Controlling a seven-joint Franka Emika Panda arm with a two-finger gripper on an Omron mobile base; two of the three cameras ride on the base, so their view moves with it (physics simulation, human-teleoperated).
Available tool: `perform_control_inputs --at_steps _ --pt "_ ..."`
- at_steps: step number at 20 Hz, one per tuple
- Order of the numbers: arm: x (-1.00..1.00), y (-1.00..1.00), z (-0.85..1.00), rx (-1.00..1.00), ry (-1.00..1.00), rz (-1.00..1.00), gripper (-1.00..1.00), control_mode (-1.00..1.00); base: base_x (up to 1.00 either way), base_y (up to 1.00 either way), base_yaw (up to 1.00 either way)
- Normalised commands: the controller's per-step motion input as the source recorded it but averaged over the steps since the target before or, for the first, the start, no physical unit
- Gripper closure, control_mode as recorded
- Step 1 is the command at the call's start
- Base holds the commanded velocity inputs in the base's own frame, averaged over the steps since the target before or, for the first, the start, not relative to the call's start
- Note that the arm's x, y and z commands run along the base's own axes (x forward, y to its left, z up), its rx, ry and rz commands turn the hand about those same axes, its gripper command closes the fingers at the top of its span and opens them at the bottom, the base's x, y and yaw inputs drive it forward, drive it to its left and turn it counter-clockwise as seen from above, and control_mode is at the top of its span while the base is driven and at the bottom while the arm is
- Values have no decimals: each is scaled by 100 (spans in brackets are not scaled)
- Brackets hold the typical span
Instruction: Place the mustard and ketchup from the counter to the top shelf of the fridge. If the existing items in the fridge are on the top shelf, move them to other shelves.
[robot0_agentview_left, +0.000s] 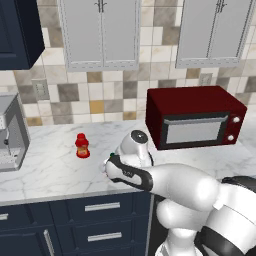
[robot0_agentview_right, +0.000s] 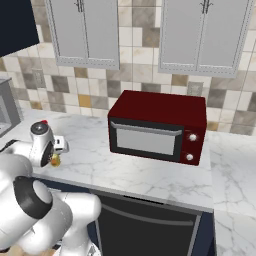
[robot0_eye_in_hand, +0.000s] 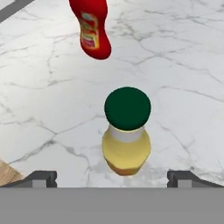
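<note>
Beside the upright mustard (robot0_eye_in_hand: 127, 131), the pincer (robot0_eye_in_hand: 113, 178) points at it on a slant, fingers spread wide.

One mustard bottle (robot0_eye_in_hand: 127, 135), one ketchup bottle (robot0_agentview_left: 82, 145) and one red microwave (robot0_agentview_left: 195, 117) stood on one marble tabletop (robot0_agentview_left: 55, 170).

I see the mustard (robot0_eye_in_hand: 126, 133), a slim yellow bottle with dark green cap, standing upright on the white marble counter (robot0_eye_in_hand: 183, 78), with the squat red ketchup (robot0_eye_in_hand: 93, 30) upright at its eleven o'clock, well apart.
</note>
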Motion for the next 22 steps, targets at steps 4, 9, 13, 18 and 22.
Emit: perform_control_inputs --at_steps 4,9,13,18,22 --pt "31 0 -10 0 0 -8 -100 -100 0 0 0" --pt "16 0 -8 0 1 -3 -100 -100 0 0 0" --pt "10 0 -13 0 2 -1 -100 -100 0 0 0" --pt "1 0 -11 0 1 -1 -100 -100 0 0 0" --pt "1 0 -17 0 0 -1 100 -100 0 0 0"
